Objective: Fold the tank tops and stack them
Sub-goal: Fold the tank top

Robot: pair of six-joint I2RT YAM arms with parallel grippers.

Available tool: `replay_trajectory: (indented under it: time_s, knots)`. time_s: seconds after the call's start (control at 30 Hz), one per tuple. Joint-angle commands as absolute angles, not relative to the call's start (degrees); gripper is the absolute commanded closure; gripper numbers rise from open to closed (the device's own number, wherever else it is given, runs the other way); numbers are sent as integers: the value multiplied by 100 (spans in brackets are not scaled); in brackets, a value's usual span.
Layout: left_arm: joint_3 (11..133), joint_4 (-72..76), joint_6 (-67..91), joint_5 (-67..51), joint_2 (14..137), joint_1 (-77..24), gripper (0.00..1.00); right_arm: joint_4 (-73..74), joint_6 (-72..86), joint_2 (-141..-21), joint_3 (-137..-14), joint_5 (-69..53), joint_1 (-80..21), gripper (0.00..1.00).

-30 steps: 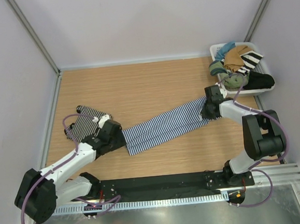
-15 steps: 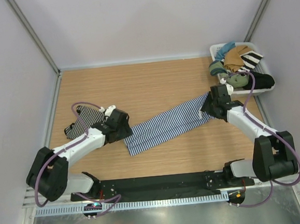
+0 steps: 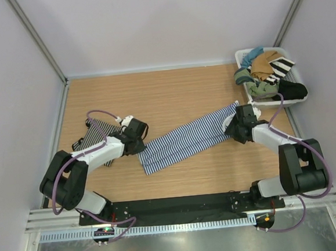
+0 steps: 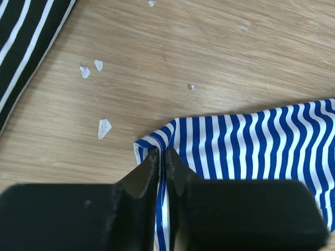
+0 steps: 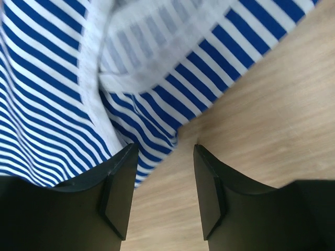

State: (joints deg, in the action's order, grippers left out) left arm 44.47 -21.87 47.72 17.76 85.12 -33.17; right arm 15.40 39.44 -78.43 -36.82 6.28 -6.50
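While the blue-and-white tank top lies stretched long across the worktop, the fold is being set up.
The left tool is pinched nearly shut on the top's hem corner. The right tool stands open over the white-trimmed end, holding nothing. Next, I judge, it must close on that edge before both lift and fold. The black-and-white tank top lies beside the left arm.

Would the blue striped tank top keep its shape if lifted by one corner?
Probably not: the blue striped tank top lies limp, so it should drape. It looks thin, likely light. Pushed, it may bunch; its corner puckers at the left hand.
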Motion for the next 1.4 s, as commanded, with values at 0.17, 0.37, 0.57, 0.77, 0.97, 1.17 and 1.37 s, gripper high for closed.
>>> replay_trajectory:
  time_s: [0.17, 0.37, 0.57, 0.77, 0.97, 1.17, 1.37]
  knots:
    - [4325, -2013, 4684, 1908, 8596, -3278, 100, 923, 3947, -8727, -4332, 782, -527, 66]
    - [3683, -1934, 5044, 1767, 8034, -3831, 100, 905, 3472, -9797, -5211, 168, -527, 75]
    - [3139, -1925, 5958, 1836, 7577, -4903, 100, 888, 3402, -10704, -6274, -404, -545, 78]
    - [3137, -1907, 7090, 2258, 7865, -6527, 100, 1037, 3313, -11820, -7907, -676, -606, 86]
    - [3191, -2030, 8286, 3136, 7771, -7636, 79, 747, 3252, -12796, -9023, -1160, -633, 84]
    - [2989, -2013, 8472, 3138, 7462, -7664, 38, 905, 3182, -13491, -9921, -1494, -659, 70]
    - [2664, -1802, 8499, 3006, 7032, -7542, 34, 1072, 3111, -13877, -10476, -1679, -738, 55]
